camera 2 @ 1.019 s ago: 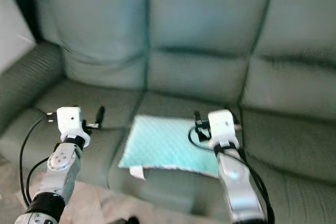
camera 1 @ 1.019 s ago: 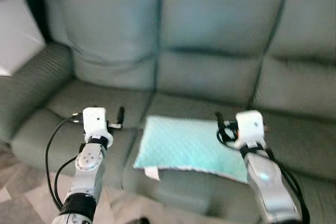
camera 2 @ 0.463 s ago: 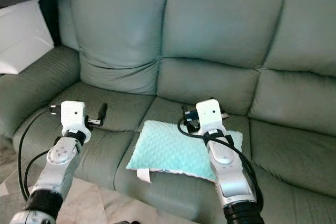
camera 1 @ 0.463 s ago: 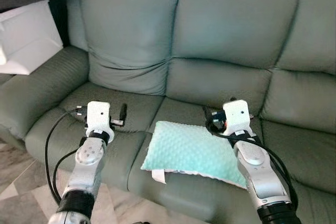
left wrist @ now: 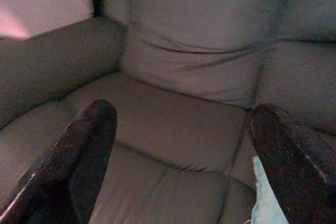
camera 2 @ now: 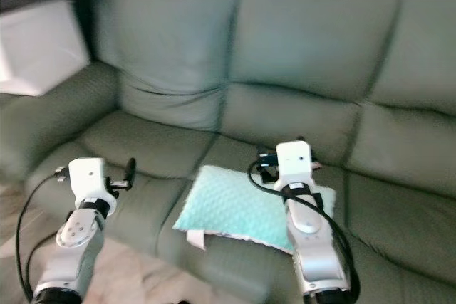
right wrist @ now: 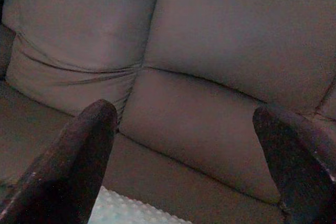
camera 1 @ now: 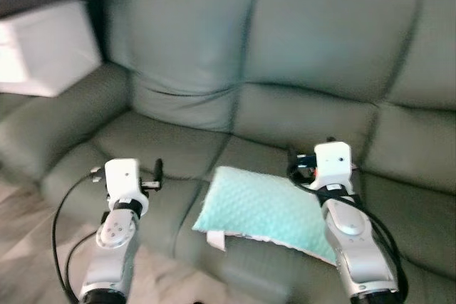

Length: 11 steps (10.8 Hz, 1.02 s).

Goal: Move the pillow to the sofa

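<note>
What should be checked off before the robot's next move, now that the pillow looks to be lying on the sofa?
1. Pillow lies flat on the sofa middle seat: ok.
2. Pillow clear of the seat's front edge: not ok, its near edge and white tag sit at the edge.
3. Left gripper open, holding nothing: ok.
4. Right gripper open, holding nothing: ok.
5. Right gripper clear of the pillow: cannot tell, it is above the pillow's far edge.
6. Head views sharp enough to judge the placement: not ok, blurred.

left pincer: fingers spread, empty | sofa seat ahead | pillow corner by one finger
</note>
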### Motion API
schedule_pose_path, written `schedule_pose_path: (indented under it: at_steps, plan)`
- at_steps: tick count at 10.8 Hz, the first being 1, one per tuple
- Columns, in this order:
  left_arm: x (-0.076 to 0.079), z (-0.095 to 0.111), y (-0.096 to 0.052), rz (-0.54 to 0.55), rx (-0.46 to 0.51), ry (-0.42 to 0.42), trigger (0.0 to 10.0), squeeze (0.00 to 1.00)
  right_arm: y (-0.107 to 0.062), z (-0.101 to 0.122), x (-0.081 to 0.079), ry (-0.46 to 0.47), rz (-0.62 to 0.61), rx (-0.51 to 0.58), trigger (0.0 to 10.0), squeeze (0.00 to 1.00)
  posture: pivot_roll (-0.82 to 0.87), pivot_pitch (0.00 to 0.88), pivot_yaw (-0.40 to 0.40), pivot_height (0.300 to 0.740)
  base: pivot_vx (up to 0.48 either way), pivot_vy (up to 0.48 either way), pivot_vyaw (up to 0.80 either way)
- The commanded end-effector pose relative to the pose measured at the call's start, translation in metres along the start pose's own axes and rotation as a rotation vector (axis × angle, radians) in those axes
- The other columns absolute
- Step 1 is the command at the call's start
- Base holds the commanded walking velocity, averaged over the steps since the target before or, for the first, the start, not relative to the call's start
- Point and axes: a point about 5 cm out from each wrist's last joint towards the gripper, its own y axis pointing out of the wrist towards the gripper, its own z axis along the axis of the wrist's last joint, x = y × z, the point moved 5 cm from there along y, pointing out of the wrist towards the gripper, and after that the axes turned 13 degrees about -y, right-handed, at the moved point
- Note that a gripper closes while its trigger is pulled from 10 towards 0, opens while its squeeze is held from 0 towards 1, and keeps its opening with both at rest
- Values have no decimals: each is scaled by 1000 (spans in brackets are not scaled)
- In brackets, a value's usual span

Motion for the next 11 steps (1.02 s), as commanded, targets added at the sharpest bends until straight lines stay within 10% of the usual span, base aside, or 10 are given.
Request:
schedule_pose_path:
  at_steps: [1,11]
  plan:
    - [-4,5,3,33,18,-5,10000,0,3,5,1,10,-7,8,10000,0,-130,0,26,740,0,0,800]
    - [-1,19,6,-7,21,-5,10000,0,11,13,2,55,-1,18,10000,0,-112,0,33,740,0,0,800]
